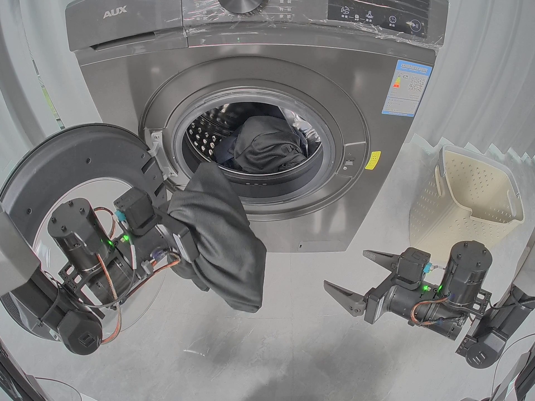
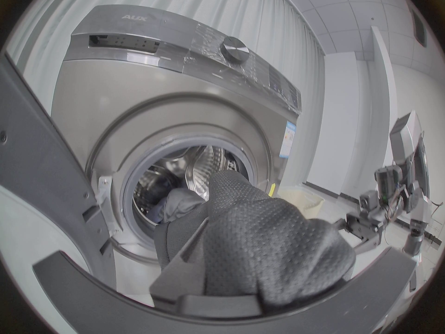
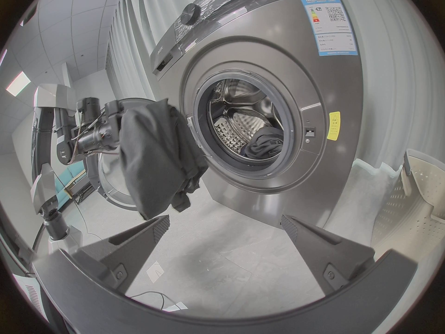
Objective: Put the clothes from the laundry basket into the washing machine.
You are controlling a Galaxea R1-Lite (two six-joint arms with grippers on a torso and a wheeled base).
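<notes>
A silver front-loading washing machine (image 1: 345,84) stands with its round door (image 1: 67,157) swung open to the left. Dark clothes (image 1: 267,143) lie in the drum (image 3: 241,121). My left gripper (image 1: 184,235) is shut on a dark grey garment (image 1: 223,235), which hangs just below and left of the drum opening; its top edge reaches the opening's lower rim. The same garment (image 2: 264,242) drapes over the gripper in the left wrist view and also hangs as the garment (image 3: 153,158). My right gripper (image 1: 356,277) is open and holds nothing, low over the floor right of the machine.
A cream perforated laundry basket (image 1: 473,196) stands on the floor right of the machine, against the white curtain; no clothes show inside it. The basket (image 3: 417,200) is close beside my right arm. Grey floor lies between the arms.
</notes>
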